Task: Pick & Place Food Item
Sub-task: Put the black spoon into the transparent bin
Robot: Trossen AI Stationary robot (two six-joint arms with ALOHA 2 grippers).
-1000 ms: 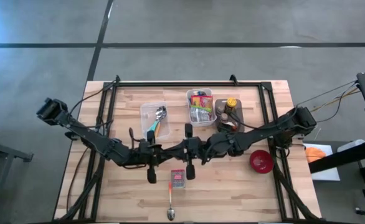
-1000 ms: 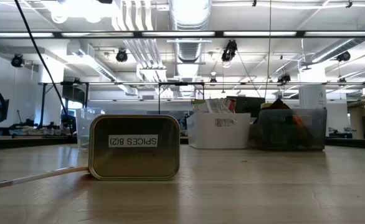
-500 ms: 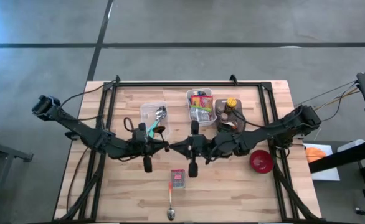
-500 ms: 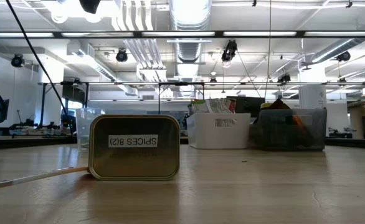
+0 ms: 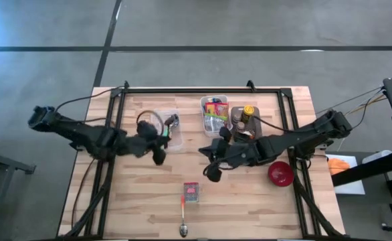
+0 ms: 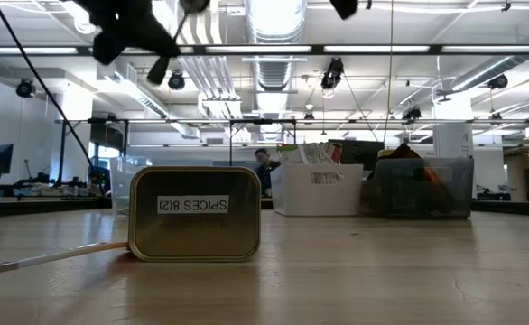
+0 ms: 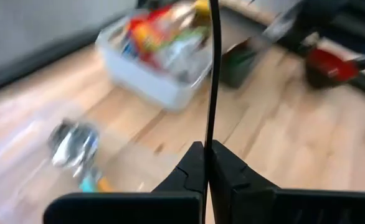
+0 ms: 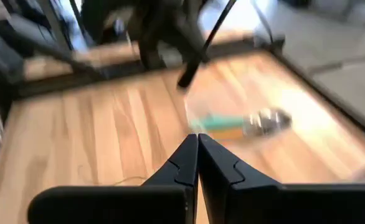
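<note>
Both arms are up off the light wooden desk (image 5: 142, 194) right now, and only the left one carries anything, a thin dark spoon-like utensil. The left hand (image 5: 158, 156) hangs just in front of the clear plastic tub of cutlery (image 5: 176, 139), fingers clenched tight together, as its own wrist camera shows the two dark fingers (image 7: 198, 168) closed on a thin dark handle between them. The right hand (image 5: 212, 175) sits out over the middle of the desk, just in front of the white bin packed with colourful food packets (image 5: 215, 115), and its fingers (image 8: 192, 158) are likewise clenched but empty. Those packets stand in the bin at the back of the desk, between the cutlery tub and the dark container holding a yellow-capped bottle (image 5: 247, 119). At the front, well clear of both hands, lies the small rectangular spice tin (image 5: 191, 192), with a metal spoon (image 5: 183, 221) just in front of it near the desk's edge. The low camera has that tin (image 6: 195, 214) left of centre in its view, its label reading backwards, with the white bin (image 6: 317, 188) and the dark container (image 6: 420, 187) behind it. Off to the right side, near the right arm, sits a red bowl (image 5: 280, 173). A person (image 6: 263, 168) shows far back in the room behind the desk.
</note>
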